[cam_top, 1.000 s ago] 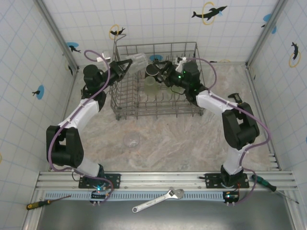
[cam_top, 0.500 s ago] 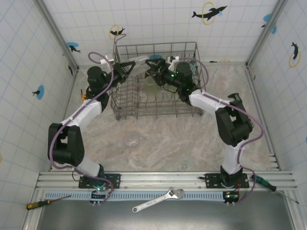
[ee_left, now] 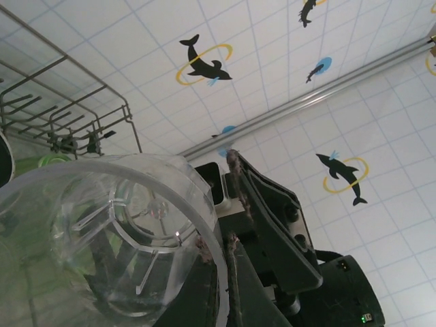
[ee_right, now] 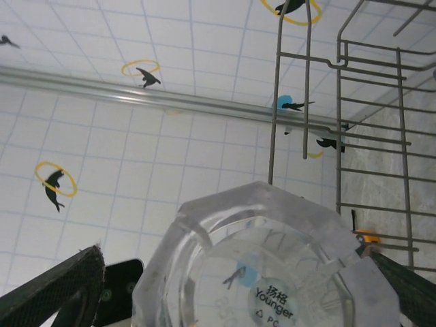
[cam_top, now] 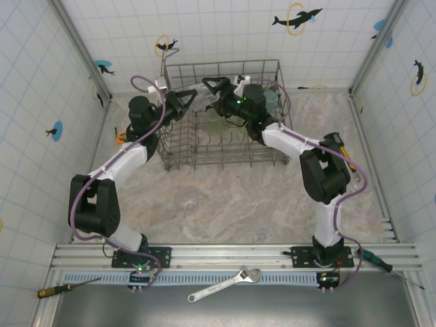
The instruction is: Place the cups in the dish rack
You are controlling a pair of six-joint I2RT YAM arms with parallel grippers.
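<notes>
A clear cup (cam_top: 201,84) hangs over the back left of the dish rack (cam_top: 225,146). My left gripper (cam_top: 189,98) is shut on its rim. In the left wrist view the rim of this cup (ee_left: 102,238) is pinched between the fingers of the left gripper (ee_left: 218,242). My right gripper (cam_top: 213,88) stands open, with one finger on each side of the cup. The right wrist view looks at the cup's base (ee_right: 266,279), which sits between the wide jaws of the right gripper (ee_right: 231,255). A light-green tumbler (cam_top: 214,117) and a teal tumbler (cam_top: 271,102) stand in the rack. Another clear cup (cam_top: 186,199) lies on the table.
An orange tape measure (cam_top: 120,137) lies left of the rack by the left arm. A wrench (cam_top: 225,285) and two screwdrivers (cam_top: 65,288) (cam_top: 388,262) lie along the near rail. Tiled walls close in the back and both sides.
My right gripper has moved slightly left and now brackets the clear cup that the left gripper holds. The left gripper has shifted slightly right with the cup.
</notes>
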